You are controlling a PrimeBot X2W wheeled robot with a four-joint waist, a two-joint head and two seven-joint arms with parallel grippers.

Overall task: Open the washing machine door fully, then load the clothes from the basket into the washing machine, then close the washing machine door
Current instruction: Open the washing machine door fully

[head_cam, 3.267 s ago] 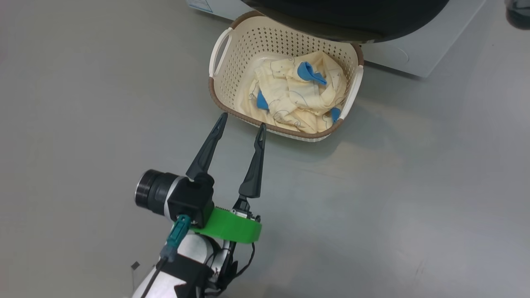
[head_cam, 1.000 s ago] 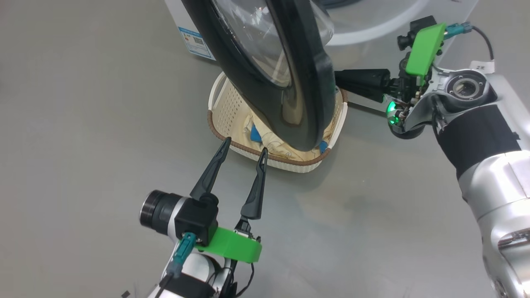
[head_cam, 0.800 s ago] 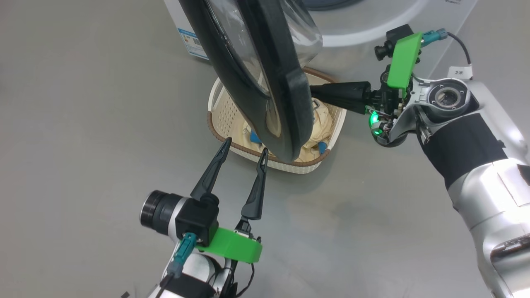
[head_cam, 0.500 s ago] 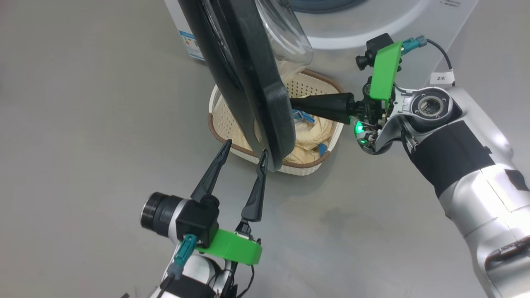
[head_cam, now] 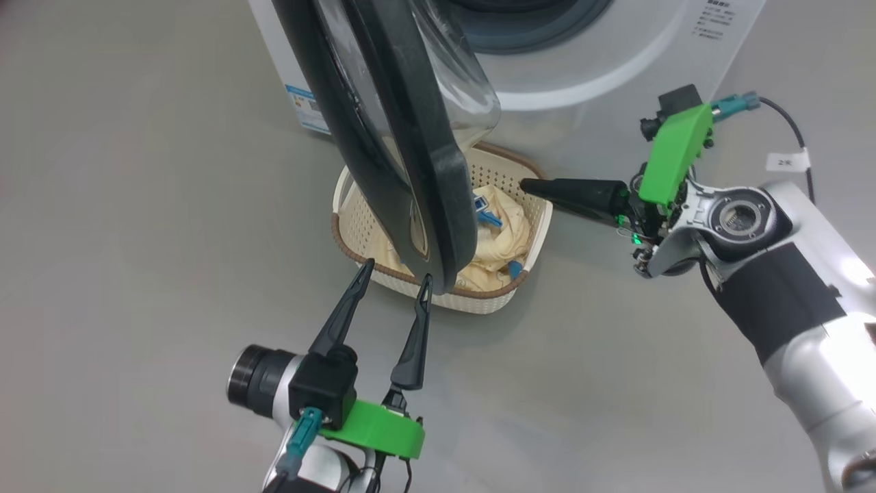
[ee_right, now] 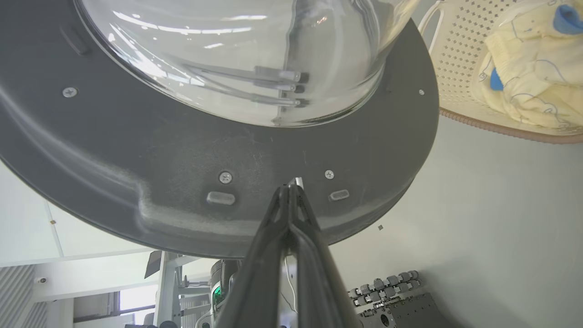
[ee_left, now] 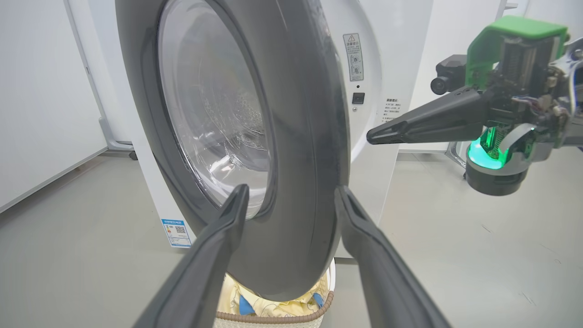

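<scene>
- Left gripper: you find it at the lower centre-left of the head view, with its jaws spread wide and nothing between them. In the left wrist view, the left gripper has one finger on either side of the door's lower rim. You cannot tell from the views whether it touches the rim.
- Washing machine door: it fills the upper centre of the head view, almost edge-on, and is swung well out from the opening. Its lower edge hangs over the left part of the basket. Treat the first step, opening the door fully, as complete.
- Basket: it sits on the floor at the centre of the frame, directly in front of the machine. The clothes lie inside it, partly hidden behind the door.
- Right gripper: it is right of centre, with its fingers pressed together and holding nothing. The tip points left towards the door's inner face. In the right wrist view, the right gripper is aimed at the black inner rim below the glass bowl. Contact is not confirmed.
- Washing machine: it is at the top right, with its opening exposed.
- Next move, as judged: move the closed right gripper away from the door, leave the door as it stands and go on to loading the clothes.
</scene>
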